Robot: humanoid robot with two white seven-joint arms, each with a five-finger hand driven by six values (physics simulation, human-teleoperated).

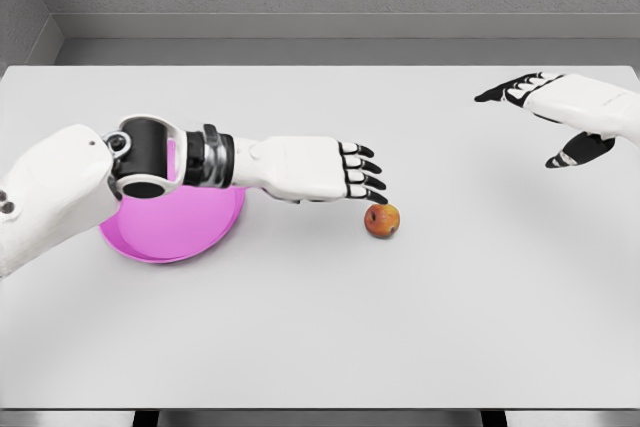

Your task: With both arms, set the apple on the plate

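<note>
A small red-orange apple (381,220) rests on the white table (330,327) a little right of centre. My left hand (362,173) reaches in from the left with its fingers stretched out flat, the fingertips just above and left of the apple, holding nothing. A pink plate (190,227) lies at the left, partly hidden under my left forearm. My right hand (548,117) hovers at the far right with fingers spread, well away from the apple.
A strip of grey floor separates the table's back edge from a grey wall; the table's front edge runs along the bottom of the view. Bare tabletop lies between the apple and the right hand.
</note>
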